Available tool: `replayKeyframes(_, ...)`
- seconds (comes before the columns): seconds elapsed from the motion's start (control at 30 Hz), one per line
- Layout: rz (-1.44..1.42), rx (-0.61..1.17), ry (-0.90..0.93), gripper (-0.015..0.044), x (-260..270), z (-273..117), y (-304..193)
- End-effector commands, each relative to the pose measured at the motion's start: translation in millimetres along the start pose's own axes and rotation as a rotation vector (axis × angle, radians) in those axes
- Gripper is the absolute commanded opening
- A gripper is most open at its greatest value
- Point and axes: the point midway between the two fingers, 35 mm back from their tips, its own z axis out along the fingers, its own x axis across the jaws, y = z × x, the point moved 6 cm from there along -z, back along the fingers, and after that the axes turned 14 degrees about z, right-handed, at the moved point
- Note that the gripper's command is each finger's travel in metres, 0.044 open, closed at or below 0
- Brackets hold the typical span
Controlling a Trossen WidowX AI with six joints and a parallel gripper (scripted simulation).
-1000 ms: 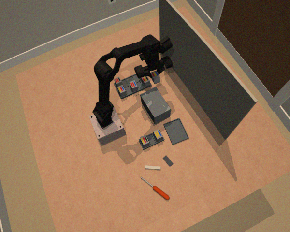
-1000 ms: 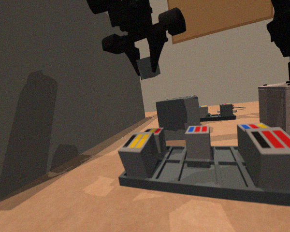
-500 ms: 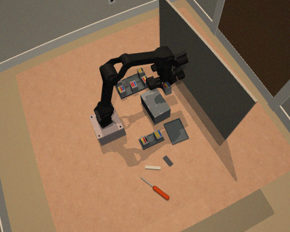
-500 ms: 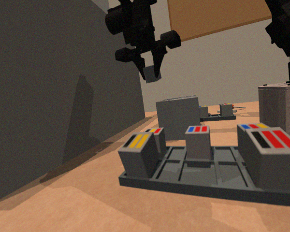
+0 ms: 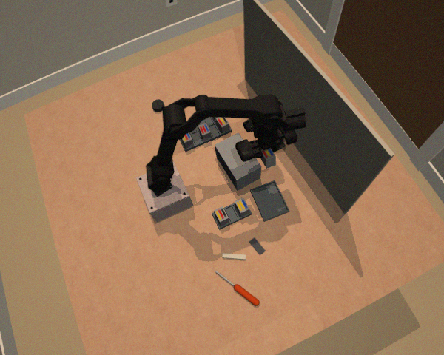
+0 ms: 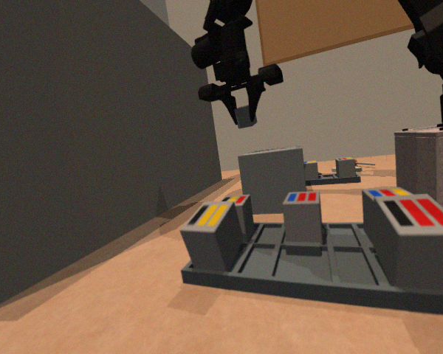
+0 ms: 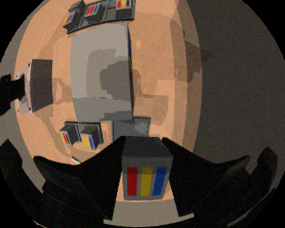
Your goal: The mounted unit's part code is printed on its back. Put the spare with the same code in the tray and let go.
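Looking down from the top: gripper (image 5: 267, 149) clamped on a small grey spare (image 5: 268, 157) striped red, yellow, blue, raised just past the mounted unit (image 5: 237, 160) at its 3 o'clock edge, with the flat tray (image 5: 269, 200) at 6 o'clock from the spare. Seen from the exterior: spare (image 6: 246, 116) pinched aloft between dark fingers (image 6: 257, 96), above the unit (image 6: 272, 178). Seen from the wrist: spare (image 7: 146, 175) at 6 o'clock, stripes showing, unit (image 7: 101, 79) towards 11 o'clock.
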Motion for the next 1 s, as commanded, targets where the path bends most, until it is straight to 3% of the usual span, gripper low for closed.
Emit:
replayKeyframes(0.0, -0.005, -0.005, -0.007, 0.0, -5.0, -2.1, -24.4)
replayKeyframes(0.43, -0.014, -0.004, -0.008, 0.0, -3.8, -2.1, -103.3)
replayKeyframes(0.97, -0.014, -0.006, -0.008, 0.0, -0.2, 3.3, -86.1)
